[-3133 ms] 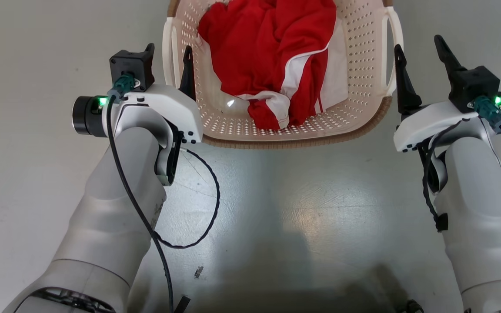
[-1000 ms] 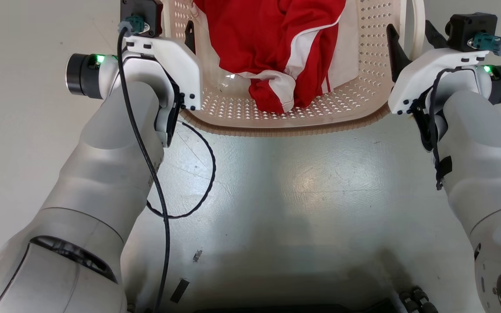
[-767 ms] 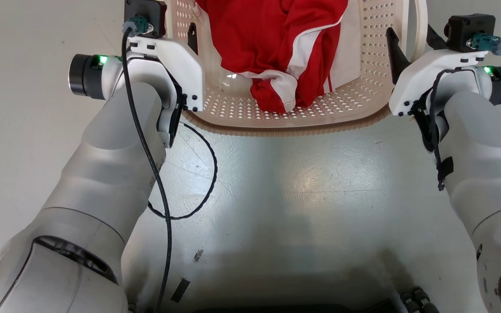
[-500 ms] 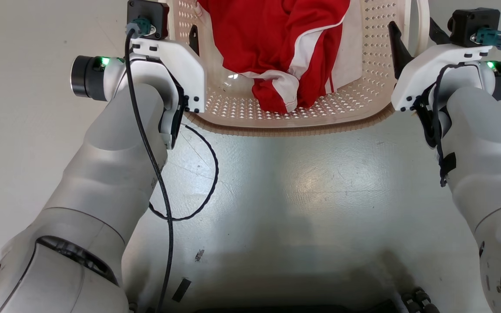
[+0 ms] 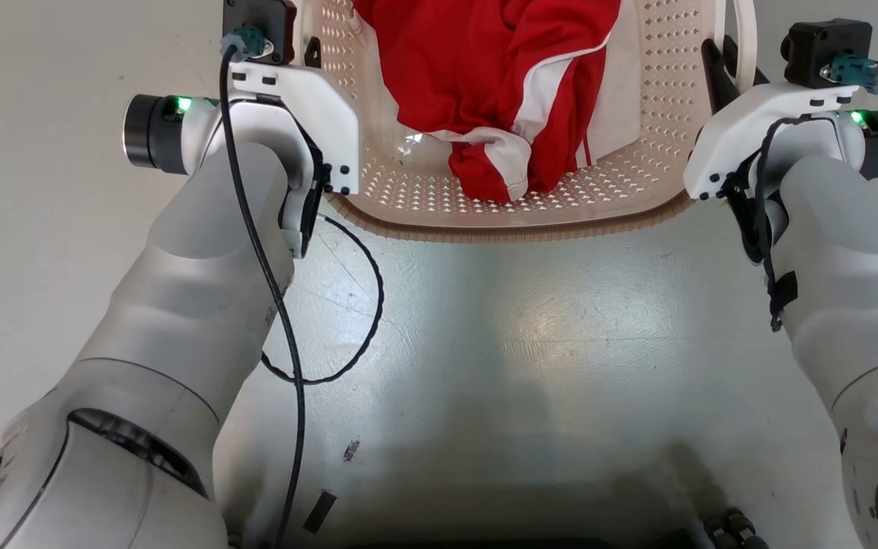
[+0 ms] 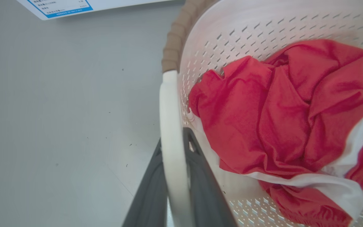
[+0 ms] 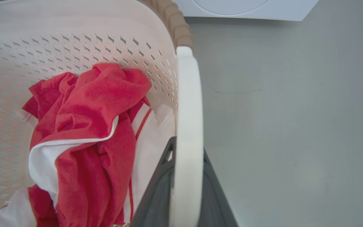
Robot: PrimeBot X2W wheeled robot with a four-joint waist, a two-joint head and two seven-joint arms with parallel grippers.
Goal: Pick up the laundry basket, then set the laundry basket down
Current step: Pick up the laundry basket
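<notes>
Head view, basket: the laundry basket (image 5: 660, 114) lay at top centre between both arms, on the grey floor (image 5: 546, 328), with a red and white garment (image 5: 485, 69) inside.
Head view, arms: the left end effector (image 5: 303, 49) was at its left side and the right end effector (image 5: 736, 61) at its right side.
Left wrist view: the dark fingers (image 6: 150, 195) were clamped on the white left handle (image 6: 169, 107).
Right wrist view: the fingers (image 7: 156, 195) were clamped on the white right handle (image 7: 187, 88), with a washing machine (image 7: 241, 8) beyond.

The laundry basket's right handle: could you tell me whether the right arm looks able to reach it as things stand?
Probably yes: the right end effector has its fingers either side of the white handle of the laundry basket, seemingly closed on it, unobstructed.
</notes>
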